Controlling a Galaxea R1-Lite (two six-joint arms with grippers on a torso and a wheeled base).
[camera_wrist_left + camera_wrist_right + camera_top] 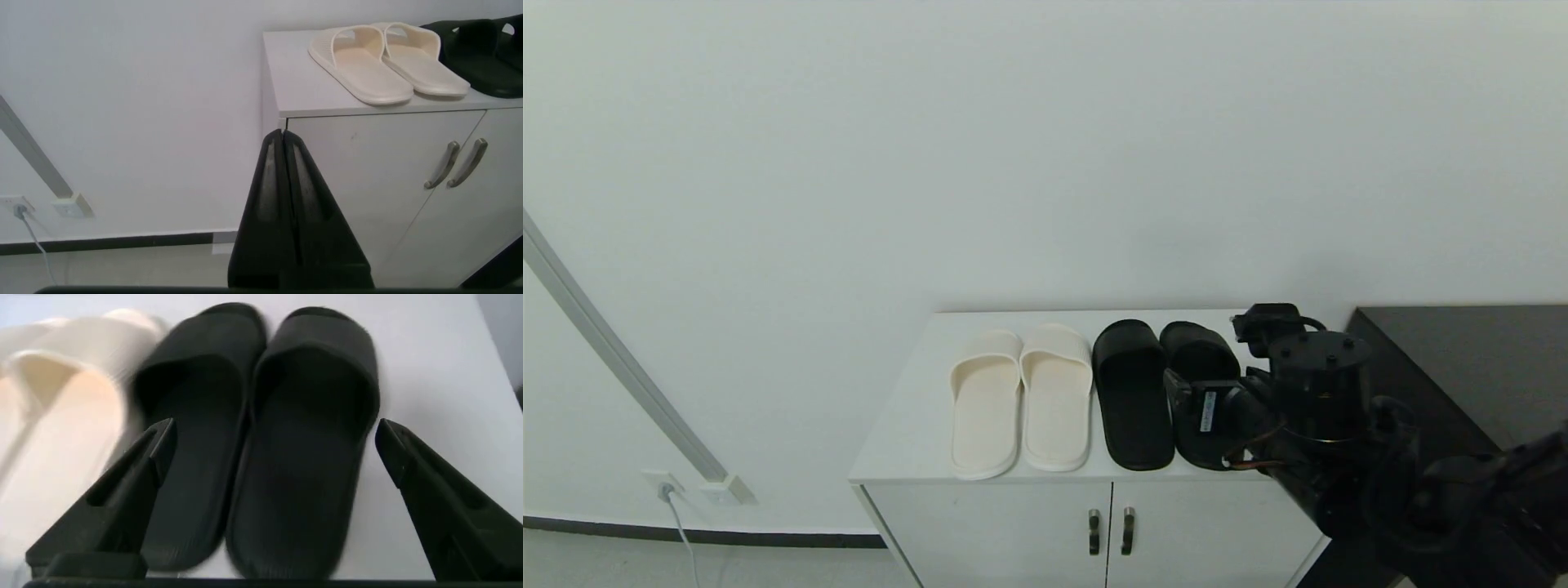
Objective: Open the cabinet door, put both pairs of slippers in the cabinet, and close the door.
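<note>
**Head view:** A white cabinet (915,425) stands against the wall, its 2 doors (996,531) shut. The 2 handles (1094,531) sit side by side at the middle seam. 2 pairs of slippers lie on top with toes toward the wall, the cream pair (1021,400) on the left and the black pair (1135,392) just beside it on the right. The right arm (1319,384) hangs over the cabinet's right end and covers the heel of the outer black slipper. A black table (1462,359) stands to the right of the cabinet. Low on the wall to the left are a socket (662,482) with a cable (682,531) and a slanting conduit (605,343).

**Left wrist view:** The left gripper (283,143) has its fingers pressed together with nothing between them. It is in front of the cabinet's (286,73) left corner, a little above the top edge. The doors (368,180) are closed and the handles (444,163) untouched. The cream pair (384,57) lies on top, and the black pair (482,49) shows at the edge beyond it.

**Right wrist view:** The right gripper (274,429) is spread wide and grips nothing, with 1 finger (122,498) on each side. It hovers over the heels of the black pair (196,400), which lies between the fingers. The fingers do not touch it. The cream pair (57,416) lies just beside, on the white cabinet top (425,327).
</note>
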